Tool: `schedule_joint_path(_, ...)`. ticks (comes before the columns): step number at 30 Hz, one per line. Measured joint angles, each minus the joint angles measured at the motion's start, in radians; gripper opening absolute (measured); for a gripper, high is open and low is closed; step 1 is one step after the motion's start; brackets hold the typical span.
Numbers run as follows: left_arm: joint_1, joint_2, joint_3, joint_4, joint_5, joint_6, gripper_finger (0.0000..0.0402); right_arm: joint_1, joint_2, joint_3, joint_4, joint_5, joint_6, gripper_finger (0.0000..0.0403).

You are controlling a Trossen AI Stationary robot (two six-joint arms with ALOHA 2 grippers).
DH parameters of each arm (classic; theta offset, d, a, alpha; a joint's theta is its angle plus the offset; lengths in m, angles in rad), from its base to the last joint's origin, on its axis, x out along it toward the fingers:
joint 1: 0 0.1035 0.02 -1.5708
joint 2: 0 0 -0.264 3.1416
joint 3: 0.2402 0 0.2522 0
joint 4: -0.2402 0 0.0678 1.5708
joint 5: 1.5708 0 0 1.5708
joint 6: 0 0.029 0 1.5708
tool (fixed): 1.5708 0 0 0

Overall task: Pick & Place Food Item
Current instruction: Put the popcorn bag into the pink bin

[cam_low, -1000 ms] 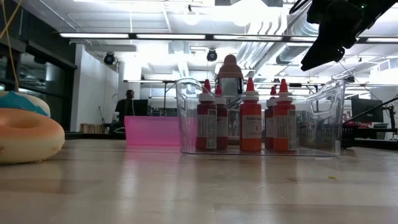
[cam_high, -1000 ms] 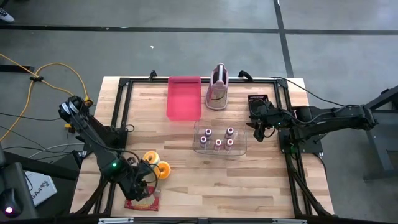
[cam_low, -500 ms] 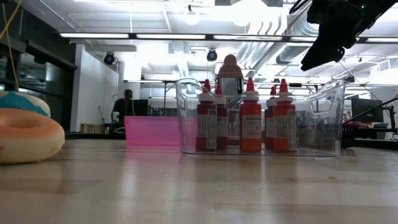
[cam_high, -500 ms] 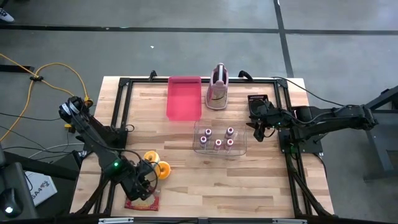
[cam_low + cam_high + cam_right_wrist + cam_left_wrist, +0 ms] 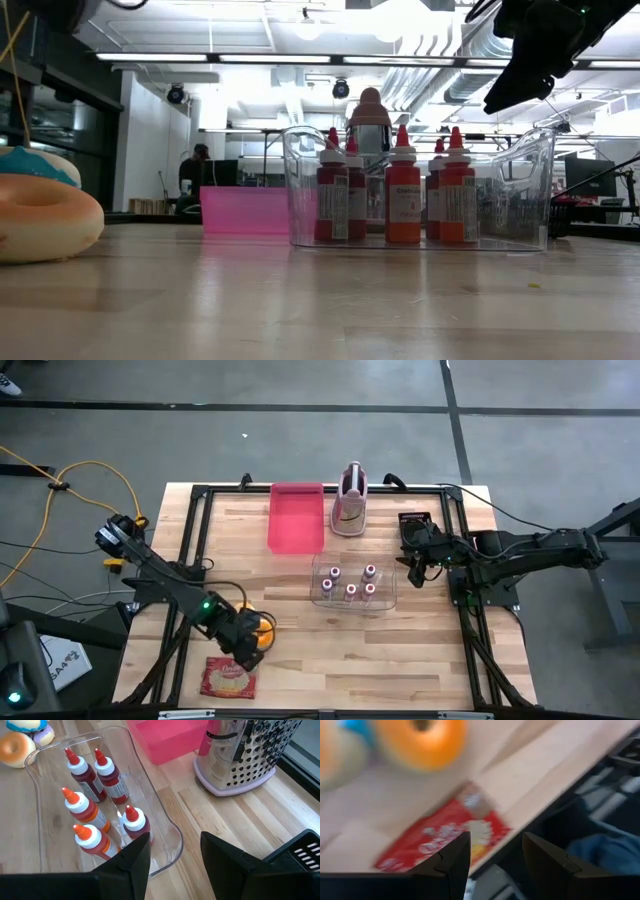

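Motion-blurred red snack packet [image 5: 445, 837] and orange donut [image 5: 421, 740], cut off at the frame edge; packet print unreadable.

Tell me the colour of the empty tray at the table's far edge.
Pink. The tray shows best in the high view.

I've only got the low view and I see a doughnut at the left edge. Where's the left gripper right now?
Observer: The left gripper hangs over the doughnuts, jaws open with nothing between them.
Operator: Anything else down there?
Observer: A red snack packet lies flat near the table's front edge, apart from that gripper.
Operator: And the right gripper?
Observer: The right gripper hangs beside the clear bin of bottles, not over it, open and empty.
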Motion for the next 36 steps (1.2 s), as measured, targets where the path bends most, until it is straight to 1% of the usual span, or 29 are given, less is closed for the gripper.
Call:
schedule_joint_path(3, 0.005, 0.02, 0.006, 0.063, 0.01, -0.026, 0.0173, 0.0, 0.0, 0.0, 0.0, 0.0, 0.0, 0.0161)
schedule_joint_path(8, -0.006, 0.088, 0.077, 0.075, 0.011, -0.05, 0.0173, 0.0, 0.0, 0.0, 0.0, 0.0, 0.0, 0.0161)
schedule_joint_path(13, -0.009, 0.175, 0.201, 0.049, 0.0, -0.054, 0.0173, 0.0, 0.0, 0.0, 0.0, 0.0, 0.0, 0.0161)
schedule_joint_path(20, -0.03, 0.305, 0.378, -0.005, -0.02, -0.097, 0.0173, 0.0, 0.0, 0.0, 0.0, 0.0, 0.0, 0.0161)
schedule_joint_path(26, -0.037, 0.407, 0.498, -0.055, -0.006, -0.187, 0.0173, 0.0, 0.0, 0.0, 0.0, 0.0, 0.0, 0.0161)
schedule_joint_path(31, -0.036, 0.448, 0.513, -0.083, 0.017, -0.276, 0.0173, 0.0, 0.0, 0.0, 0.0, 0.0, 0.0, 0.0161)
schedule_joint_path(36, -0.027, 0.484, 0.513, -0.105, 0.045, -0.305, 0.0173, 0.0, 0.0, 0.0, 0.0, 0.0, 0.0, 0.0161)
